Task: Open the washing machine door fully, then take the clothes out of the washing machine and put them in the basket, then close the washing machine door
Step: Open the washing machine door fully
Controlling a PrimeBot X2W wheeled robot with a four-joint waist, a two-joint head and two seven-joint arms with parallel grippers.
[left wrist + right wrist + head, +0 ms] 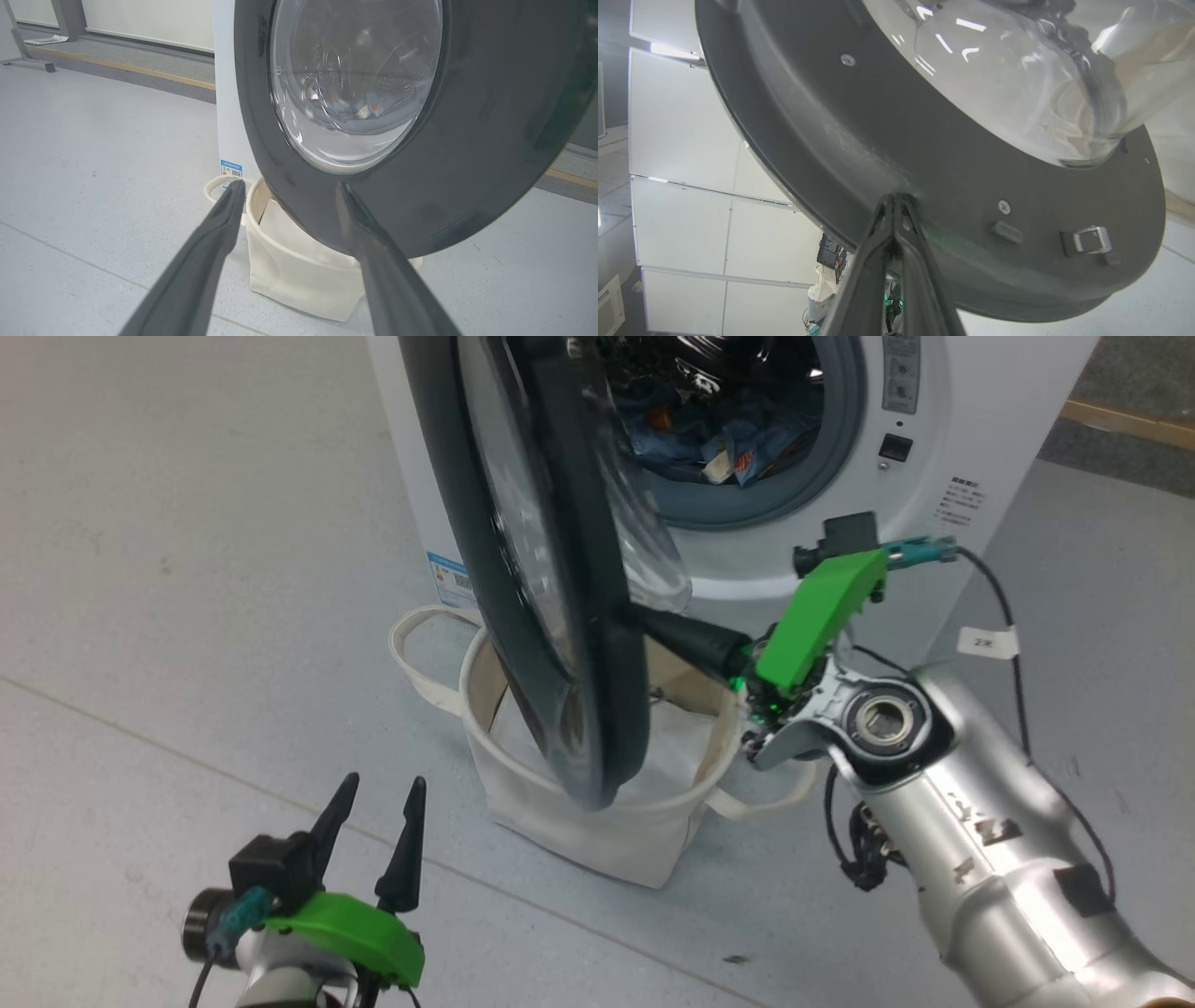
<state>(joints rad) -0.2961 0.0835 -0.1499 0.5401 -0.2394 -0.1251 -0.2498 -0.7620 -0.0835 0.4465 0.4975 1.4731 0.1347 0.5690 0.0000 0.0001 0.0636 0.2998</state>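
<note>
The washing machine door [560, 569] stands part open, edge-on to my head view, its black rim hanging over the basket [597, 821]. My right gripper [644, 621] is shut, its tips pressed against the door's inner face [924, 154] beside the glass bowl. Blue clothes [719, 434] lie inside the drum of the washing machine [971, 420]. My left gripper [378, 821] hangs open and empty at the lower left. In the left wrist view its fingers [205, 252] point at the door's outer side [467, 140] and the cream basket [299, 280] below it.
Grey floor [168, 616] spreads to the left and in front of the basket. A cable with a white tag [987, 641] loops off my right forearm. A raised strip with a yellow edge [117, 65] runs along the far wall.
</note>
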